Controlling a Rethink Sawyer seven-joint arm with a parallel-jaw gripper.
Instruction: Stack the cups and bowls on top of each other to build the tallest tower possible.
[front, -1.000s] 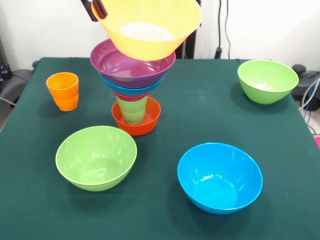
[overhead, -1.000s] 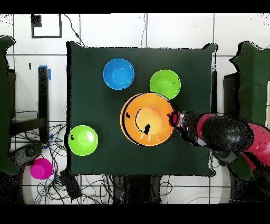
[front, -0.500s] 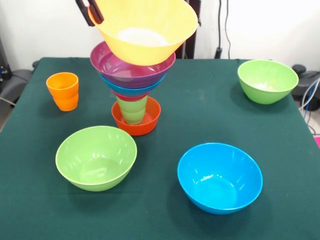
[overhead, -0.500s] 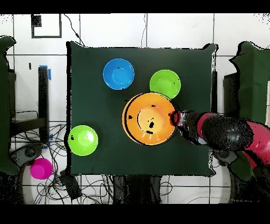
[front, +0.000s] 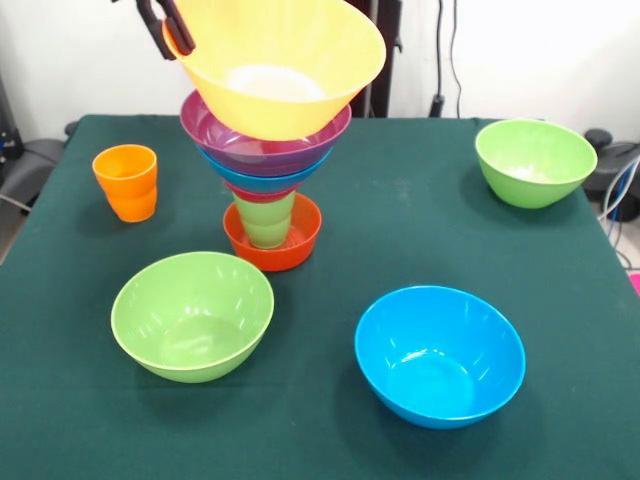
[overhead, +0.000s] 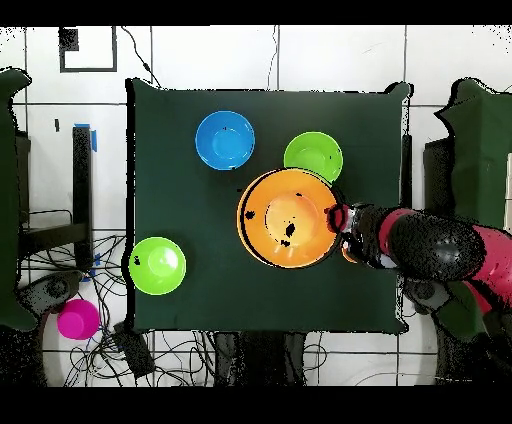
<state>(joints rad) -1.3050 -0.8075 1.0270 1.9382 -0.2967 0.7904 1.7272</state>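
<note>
While gripper (front: 168, 28) pinches its rim, large orange bowl (front: 275, 62) tilts atop tower (front: 265, 165).

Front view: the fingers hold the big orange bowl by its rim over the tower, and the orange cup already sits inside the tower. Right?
Not quite. The front view shows the orange cup standing alone on the table, apart from the tower; the cup in the tower is the light green one. The rest holds: the fingers grip the big orange bowl by its rim.
</note>
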